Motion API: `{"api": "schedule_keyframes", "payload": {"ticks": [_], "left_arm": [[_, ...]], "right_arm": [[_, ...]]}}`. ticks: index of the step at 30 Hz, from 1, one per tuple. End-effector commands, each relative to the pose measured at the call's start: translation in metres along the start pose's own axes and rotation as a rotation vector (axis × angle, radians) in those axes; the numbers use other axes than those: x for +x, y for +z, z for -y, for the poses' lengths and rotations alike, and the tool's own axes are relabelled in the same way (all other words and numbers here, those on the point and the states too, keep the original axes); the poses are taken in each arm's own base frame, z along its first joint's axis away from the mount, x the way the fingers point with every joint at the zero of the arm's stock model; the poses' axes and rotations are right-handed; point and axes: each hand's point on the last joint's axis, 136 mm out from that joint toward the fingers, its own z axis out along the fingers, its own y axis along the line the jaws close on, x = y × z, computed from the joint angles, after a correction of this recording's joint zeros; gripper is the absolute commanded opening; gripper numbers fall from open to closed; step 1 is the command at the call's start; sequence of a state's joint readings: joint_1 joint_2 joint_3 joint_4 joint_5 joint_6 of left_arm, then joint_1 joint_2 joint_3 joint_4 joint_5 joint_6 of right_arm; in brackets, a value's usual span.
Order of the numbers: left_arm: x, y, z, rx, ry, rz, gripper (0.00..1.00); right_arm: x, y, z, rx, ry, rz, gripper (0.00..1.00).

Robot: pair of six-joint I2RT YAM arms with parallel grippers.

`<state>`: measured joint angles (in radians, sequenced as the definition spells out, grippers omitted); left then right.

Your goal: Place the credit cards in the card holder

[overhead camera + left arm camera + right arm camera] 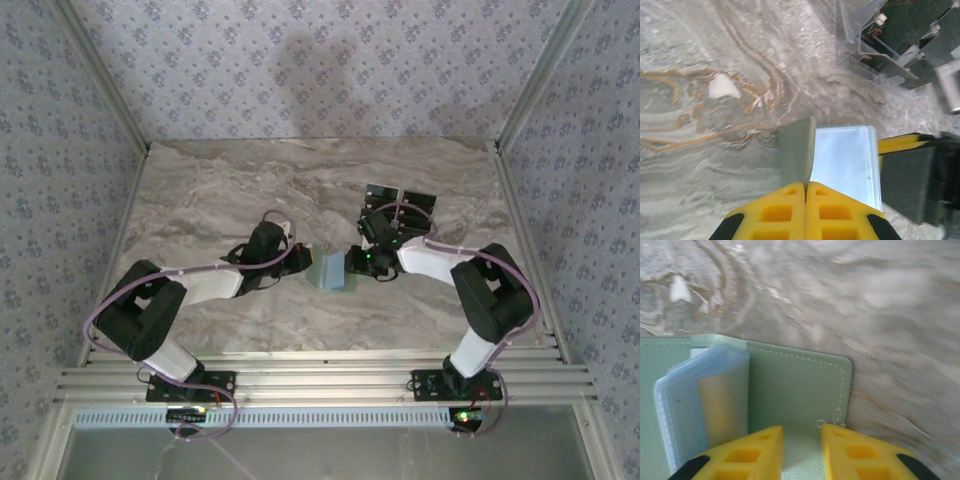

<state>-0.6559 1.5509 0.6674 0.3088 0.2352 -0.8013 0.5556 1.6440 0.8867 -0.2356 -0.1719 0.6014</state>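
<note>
Midway, it seems, through readying the wallet: the sage-green card holder (pixel 330 270) lies opened on the marble-patterned table (pixel 220 190), between the two arms. No card is in either tool.

The left tool (pixel 806 186) is clamped tight on one cover (pixel 796 150) of the holder. It keeps that flap stood up on edge, so the plastic sleeves (pixel 845 160) fan out just beside it.

The right tool (pixel 801 432) hangs over the opposite cover, close above its stitched corner. Its jaws are parted a little and nothing appears to be pinched between them, as the green leather faces the lens flat-on rather than edge-on.

The black credit cards (pixel 400 200) stand propped in a clear stand (pixel 865 55) just beyond the holder, on the right arm's side and apart from both tools.

Judging by this layout, the step in hand is spreading the holder and exposing a pocket, and the loading itself has not begun. The next move likely falls to the right tool, which would draw back from the cover, reach over to the stand and nip one thin card by its edge. The left would let go of the flap meanwhile. The card must then meet a sleeve mouth squarely, and the limp sleeves may buckle if it comes in at a slant.
</note>
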Motion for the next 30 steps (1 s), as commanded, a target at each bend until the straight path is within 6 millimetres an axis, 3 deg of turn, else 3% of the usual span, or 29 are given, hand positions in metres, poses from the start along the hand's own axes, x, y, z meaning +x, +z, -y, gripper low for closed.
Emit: {"api": "schedule_keyframes", "payload": {"ticks": [1, 6, 11, 23, 30], "left_arm": [[0.005, -0.007, -0.01, -0.052, 0.022, 0.003, 0.0], [0.011, -0.009, -0.018, -0.071, 0.008, 0.003, 0.0], [0.015, -0.015, -0.027, -0.093, -0.02, 0.022, 0.0], [0.027, -0.023, -0.046, -0.139, -0.038, 0.035, 0.0], [0.028, -0.024, -0.048, -0.142, -0.035, 0.042, 0.0]], "right_arm": [[0.004, -0.021, 0.013, 0.09, -0.025, -0.007, 0.34], [-0.004, -0.036, 0.004, 0.093, -0.059, 0.022, 0.37], [-0.006, -0.038, -0.02, 0.005, -0.091, 0.033, 0.43], [0.006, -0.014, -0.054, -0.053, -0.145, -0.023, 0.46], [0.011, -0.004, -0.054, -0.04, -0.138, -0.04, 0.46]]}}
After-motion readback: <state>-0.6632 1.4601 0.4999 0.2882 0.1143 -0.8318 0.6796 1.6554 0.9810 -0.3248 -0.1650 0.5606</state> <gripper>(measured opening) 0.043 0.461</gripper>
